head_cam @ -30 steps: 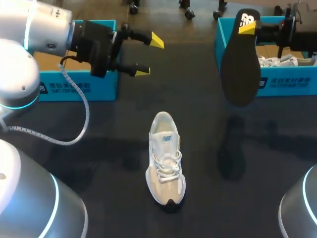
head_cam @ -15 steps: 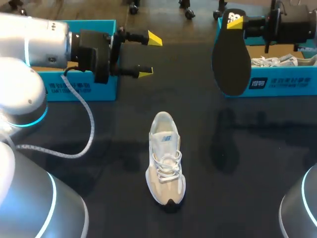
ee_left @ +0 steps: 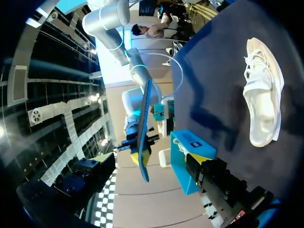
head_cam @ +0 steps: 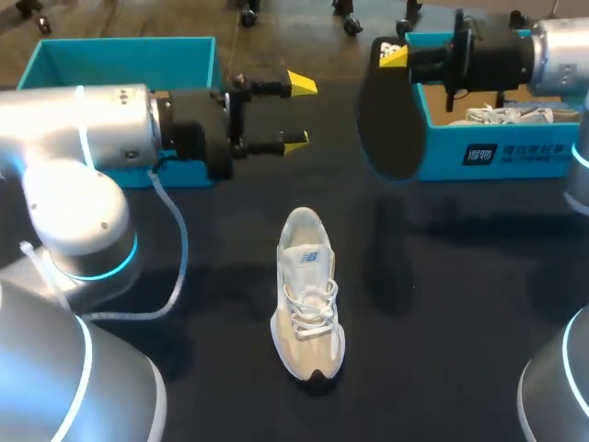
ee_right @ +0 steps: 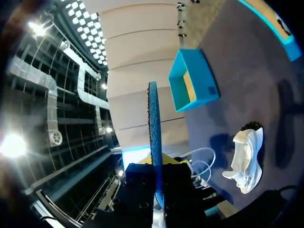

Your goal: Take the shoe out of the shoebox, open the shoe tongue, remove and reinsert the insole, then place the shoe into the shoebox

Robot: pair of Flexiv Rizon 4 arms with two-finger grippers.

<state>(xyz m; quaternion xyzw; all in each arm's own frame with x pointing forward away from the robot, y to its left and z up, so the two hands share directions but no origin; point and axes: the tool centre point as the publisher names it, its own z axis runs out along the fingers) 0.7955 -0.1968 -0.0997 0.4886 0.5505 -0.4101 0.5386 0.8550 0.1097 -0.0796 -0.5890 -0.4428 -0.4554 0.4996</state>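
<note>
the white and beige shoe (head_cam: 308, 295) stands upright on its sole in the middle of the dark table (head_cam: 460, 304), nearer the near edge than the far one, its dark toe towards the near edge and its heel towards the far edge. it is laced and nothing touches it.

the right gripper (head_cam: 394, 57) is clamped on the logo end of the black insole (head_cam: 391, 120). the insole hangs down from it in the air above the far part of the table, in front of the left end of the right teal shoebox (head_cam: 497, 152). in the right wrist view the insole (ee_right: 154, 142) runs edge-on out from between the fingers, with the shoe (ee_right: 247, 159) well off to one side.

the left gripper (head_cam: 298, 113) has its 2 fingers apart with nothing between them, held above the table just beside the right end of the left teal shoebox (head_cam: 120, 55). both boxes sit along the far edge, 1 towards each far corner. something white lies in the right one.
</note>
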